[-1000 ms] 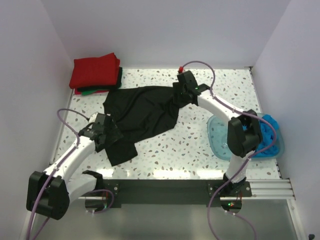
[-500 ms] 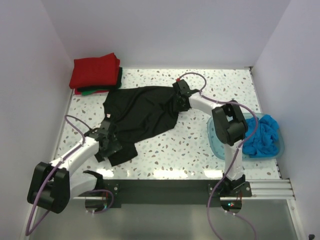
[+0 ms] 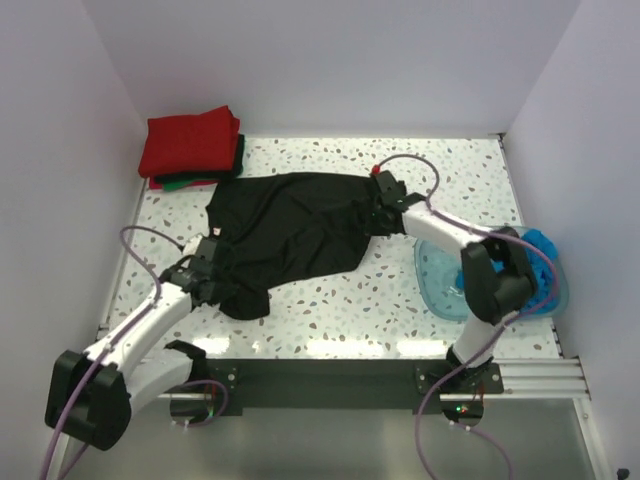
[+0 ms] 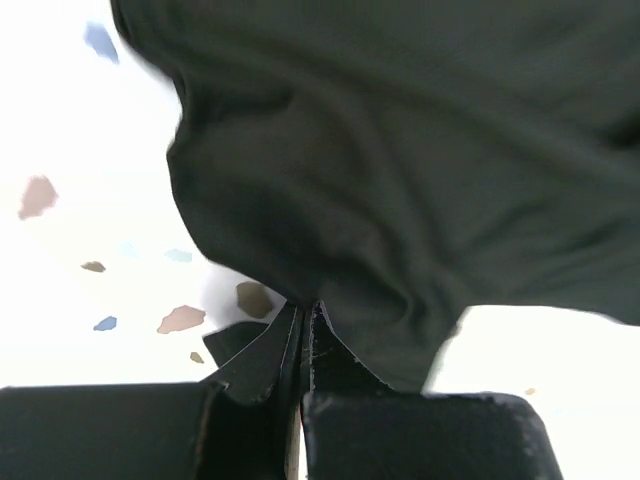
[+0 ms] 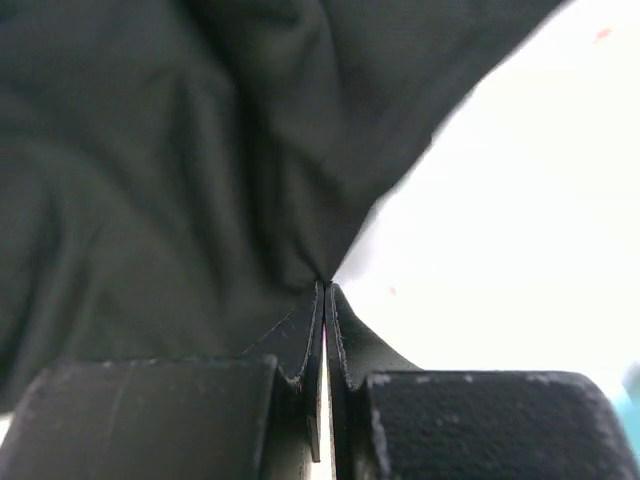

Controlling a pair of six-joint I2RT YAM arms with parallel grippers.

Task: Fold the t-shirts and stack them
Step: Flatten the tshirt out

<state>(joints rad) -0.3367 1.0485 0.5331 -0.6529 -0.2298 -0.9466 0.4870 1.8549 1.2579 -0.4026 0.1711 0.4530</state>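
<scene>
A black t-shirt (image 3: 290,225) lies crumpled across the speckled table. My left gripper (image 3: 220,284) is shut on its near-left corner; in the left wrist view the closed fingertips (image 4: 303,306) pinch a fold of the black cloth (image 4: 400,160). My right gripper (image 3: 379,214) is shut on the shirt's right edge, and its jaws (image 5: 323,284) meet on a tuck of black fabric (image 5: 160,150). A folded red t-shirt (image 3: 190,145) rests on a green one (image 3: 188,184) at the back left. A bright blue t-shirt (image 3: 540,262) sits bunched at the right.
A translucent blue tub (image 3: 436,272) holds the blue shirt at the right edge, partly behind the right arm. White walls close in the table on three sides. A black rail (image 3: 330,375) runs along the near edge between the arm bases.
Both grippers went from open to shut on the black t-shirt. The right gripper shifted toward the near side along the shirt's edge. The shirt's near-left flap has bunched up under the left gripper.
</scene>
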